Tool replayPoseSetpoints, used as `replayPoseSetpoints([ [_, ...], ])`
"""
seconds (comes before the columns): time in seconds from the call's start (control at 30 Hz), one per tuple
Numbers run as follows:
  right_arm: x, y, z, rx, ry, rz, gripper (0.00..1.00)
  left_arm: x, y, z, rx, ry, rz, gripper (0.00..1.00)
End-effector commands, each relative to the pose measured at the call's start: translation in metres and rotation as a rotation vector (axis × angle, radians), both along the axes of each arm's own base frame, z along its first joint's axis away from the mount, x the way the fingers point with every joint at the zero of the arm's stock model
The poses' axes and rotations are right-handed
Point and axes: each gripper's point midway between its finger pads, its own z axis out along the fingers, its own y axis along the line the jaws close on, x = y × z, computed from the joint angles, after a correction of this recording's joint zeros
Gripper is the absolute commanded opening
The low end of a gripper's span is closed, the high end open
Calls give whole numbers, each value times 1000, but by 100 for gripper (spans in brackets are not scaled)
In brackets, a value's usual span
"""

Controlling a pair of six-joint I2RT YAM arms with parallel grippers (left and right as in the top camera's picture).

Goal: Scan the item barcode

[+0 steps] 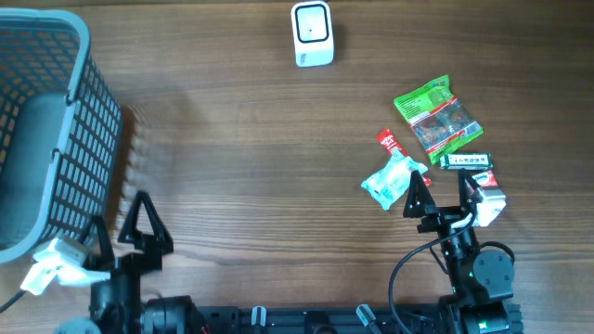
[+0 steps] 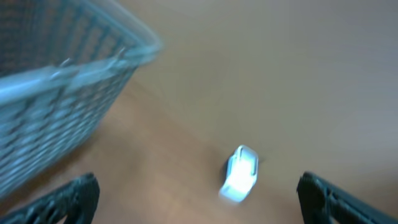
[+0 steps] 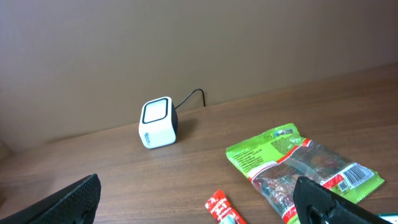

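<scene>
Item cluster (image 1: 436,139): five small packets lie loose at the right of the desk, just ahead of the right arm and well apart from the scanner; none is lifted.
Desk (image 1: 241,158): wood-grain top with a wide bare middle between packets, reader and bin, which probably leaves the arms room to carry things across.
Basket (image 1: 93,121): grey-blue mesh bin at the far left, beside the left arm. Judged to be the drop-off place once a packet has been read.
Right pincer (image 1: 442,190): released, fingers spread wide and grasping nothing. It hangs over the near edge of the cluster, a likely stance for picking.
Left pincer (image 1: 118,209): also released and empty, moving next to the basket. Its own view is blurred.
Green packet (image 3: 298,163): the largest item, lying flat at the far side of the cluster. A barcode (image 3: 357,174) shows face-up at its corner, so it would need turning toward the reader.
Scanner (image 1: 312,34): small white box at the far edge, its dark window facing the arms and a cable (image 3: 193,94) running behind it.
White-blue packet (image 1: 394,179): crumpled, just beside the right pincer's left finger.
White-red packet (image 1: 490,199): partly hidden under the right finger.
Dark bar (image 1: 461,160): touching the green packet's near edge.
Red sachet (image 1: 392,144): the smallest item, between the green and white-blue packets.
</scene>
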Motion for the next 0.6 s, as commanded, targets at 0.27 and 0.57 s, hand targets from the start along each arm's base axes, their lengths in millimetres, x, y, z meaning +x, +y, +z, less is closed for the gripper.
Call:
replayPoseSetpoints([
  [0.27, -1, 2, 3, 9, -11, 13, 100, 26, -20, 38, 72, -564, -125, 100],
  [0.57, -1, 2, 3, 9, -11, 13, 100, 58, -15, -28, 50, -421, -115, 100],
])
